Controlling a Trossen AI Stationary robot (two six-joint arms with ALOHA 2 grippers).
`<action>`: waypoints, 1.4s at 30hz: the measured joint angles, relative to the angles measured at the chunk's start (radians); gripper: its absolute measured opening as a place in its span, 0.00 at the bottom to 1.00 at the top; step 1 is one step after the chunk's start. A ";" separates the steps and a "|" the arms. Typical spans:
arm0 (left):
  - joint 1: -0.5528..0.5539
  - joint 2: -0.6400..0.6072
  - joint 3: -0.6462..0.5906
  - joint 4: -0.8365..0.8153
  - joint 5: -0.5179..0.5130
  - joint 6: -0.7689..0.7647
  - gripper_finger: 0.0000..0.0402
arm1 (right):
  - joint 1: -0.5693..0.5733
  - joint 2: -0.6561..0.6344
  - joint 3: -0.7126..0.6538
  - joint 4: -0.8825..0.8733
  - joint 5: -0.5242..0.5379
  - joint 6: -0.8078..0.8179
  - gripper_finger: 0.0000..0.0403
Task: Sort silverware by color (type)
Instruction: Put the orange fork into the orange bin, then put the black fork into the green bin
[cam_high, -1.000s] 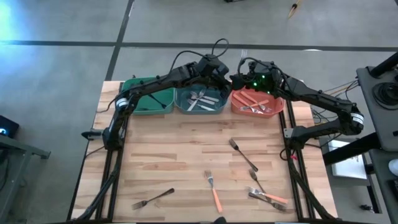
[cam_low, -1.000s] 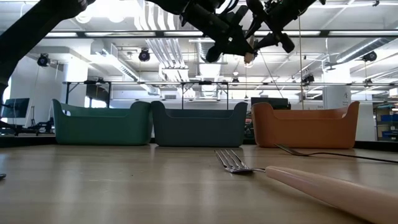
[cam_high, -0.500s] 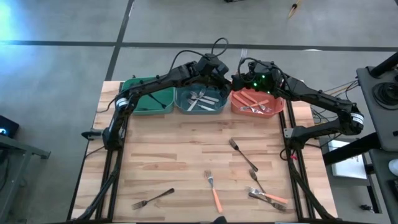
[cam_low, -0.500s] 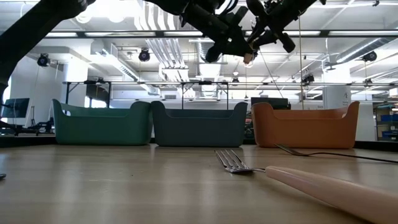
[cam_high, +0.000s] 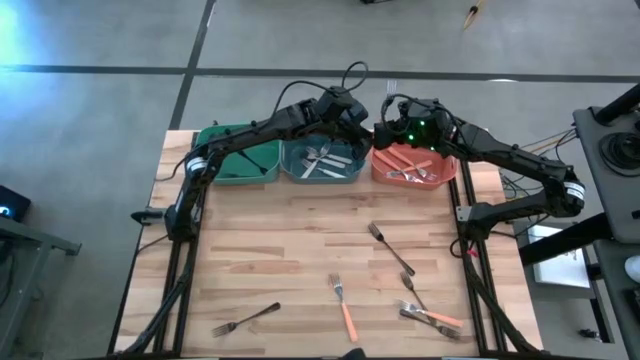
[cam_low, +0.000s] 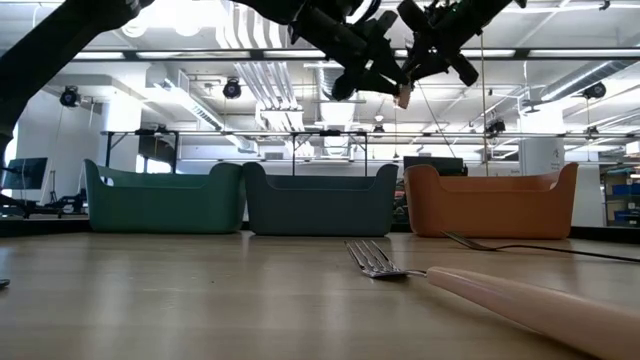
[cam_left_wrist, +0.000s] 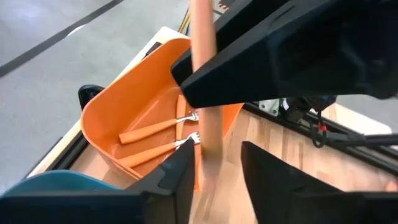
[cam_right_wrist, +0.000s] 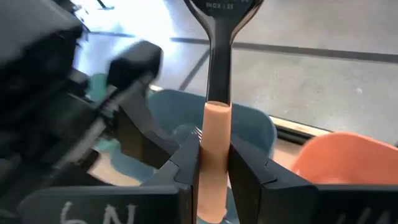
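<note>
An orange-pink-handled utensil (cam_right_wrist: 214, 143) with a silver metal neck (cam_right_wrist: 219, 56) hangs in the air between the blue bin (cam_high: 320, 160) and the orange bin (cam_high: 415, 165). My right gripper (cam_right_wrist: 214, 168) is shut on its handle. My left gripper (cam_left_wrist: 217, 162) is open, and the handle (cam_left_wrist: 204, 93) passes between its fingers. In the high view the two grippers meet, the left (cam_high: 362, 122) beside the right (cam_high: 382, 128). The handle's free end (cam_low: 403, 96) pokes out below them. My right gripper pinches the orange-pink handle (cam_right_wrist: 214, 158) between its two fingers, a little below where the metal neck begins. The fingers lie across the handle. The utensil is lifted clear above the bins. My left gripper: the handle runs close to one finger (cam_left_wrist: 180, 171); I cannot tell whether they touch.
A green bin (cam_high: 235, 155) stands left of the blue one, which holds silver pieces. The orange bin holds orange-handled pieces (cam_left_wrist: 155, 130). On the table lie a dark fork (cam_high: 390, 248), an orange-handled fork (cam_high: 345, 305), a cluster at the near right (cam_high: 430, 315) and a black fork (cam_high: 245, 320).
My right gripper has tipped slightly with the utensil, and the handle's free end has shifted a little. The arms otherwise stay together above the bins.
</note>
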 joint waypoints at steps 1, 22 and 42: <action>0.000 0.000 0.000 0.000 0.000 0.012 0.31 | 0.000 0.000 0.000 -0.017 0.003 -0.006 0.12; 0.008 -0.001 0.048 -0.297 -0.002 0.152 0.41 | -0.161 0.000 0.017 -0.655 0.166 -0.689 0.12; 0.005 -0.073 0.223 -1.006 -0.022 0.283 0.41 | -0.139 -0.012 -0.017 -0.850 -0.207 -0.264 0.51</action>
